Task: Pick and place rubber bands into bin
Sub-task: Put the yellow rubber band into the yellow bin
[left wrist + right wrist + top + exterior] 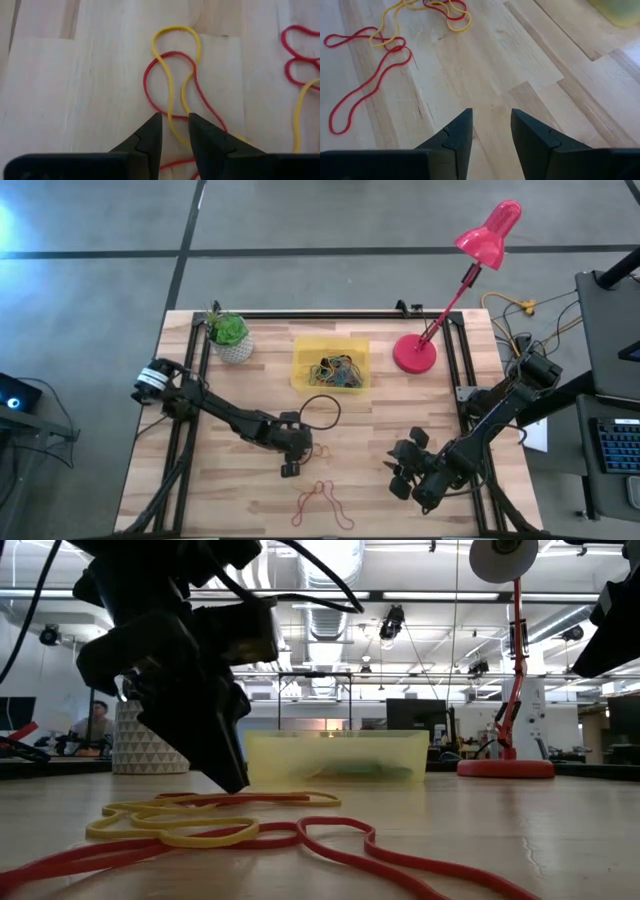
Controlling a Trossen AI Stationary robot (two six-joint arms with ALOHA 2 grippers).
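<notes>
Pale wooden planks form the table, framed by black rails, with an open workshop full of ceiling ducts and lamps behind it in the low view. Toward the far edge sits the bin, a translucent yellow tray holding a tangle of coloured rubber bands. A red desk lamp stands to one side of it and a white plant pot with green leaves to the other; a thin black cable loop arches from the left gripper.

Near the table's middle, the left gripper is down at the wood, its fingers slightly parted with a yellow rubber band running between the tips and a red rubber band crossing just beyond; neither is pinched. More red and yellow loops lie nearer the front edge. The right gripper hovers over bare wood at the front right, fingers spread and holding nothing.
</notes>
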